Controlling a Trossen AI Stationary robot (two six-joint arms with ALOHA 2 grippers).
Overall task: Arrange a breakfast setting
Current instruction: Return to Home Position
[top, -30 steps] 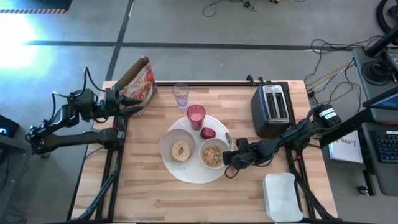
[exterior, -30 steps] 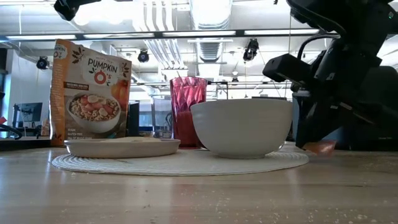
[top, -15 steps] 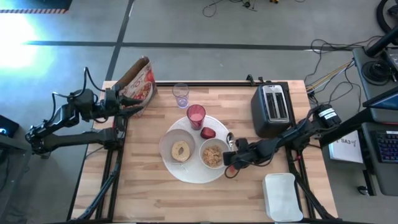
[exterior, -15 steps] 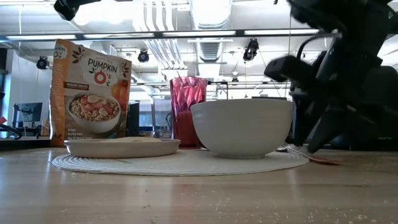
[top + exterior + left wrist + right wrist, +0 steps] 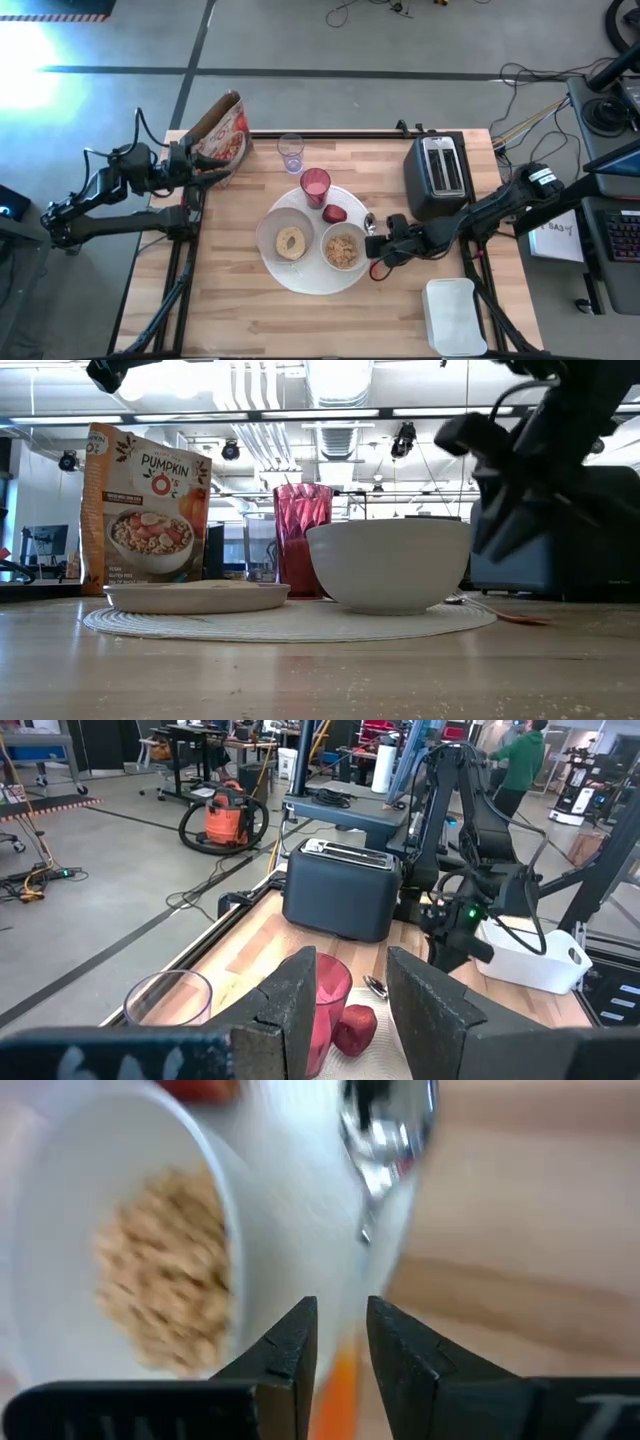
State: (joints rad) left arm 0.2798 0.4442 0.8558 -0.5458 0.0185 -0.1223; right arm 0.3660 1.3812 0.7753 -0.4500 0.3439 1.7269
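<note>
A large white plate [image 5: 300, 278] carries a bowl with a bagel [image 5: 290, 241], a bowl with cereal [image 5: 343, 249], a pink tumbler [image 5: 315, 186] and a red apple [image 5: 335, 213]. The orange-handled spoon [image 5: 505, 616] lies along the plate's right side, its metal bowl [image 5: 385, 1130] at the rim and its handle on the table. My right gripper [image 5: 376, 250] hovers just above the handle, fingers slightly open and empty. My left gripper [image 5: 188, 166] is open and empty at the table's far left, beside the cereal box [image 5: 226, 132].
A black toaster [image 5: 438, 172] stands at the far right. A white tray [image 5: 455, 315] sits at the near right. A clear glass [image 5: 291, 152] stands behind the tumbler. There is bare wood at the near left.
My right gripper has let go of the spoon's orange handle. The handle has come down from a raised slant and now lies on the table. The gripper has then risen a little.
</note>
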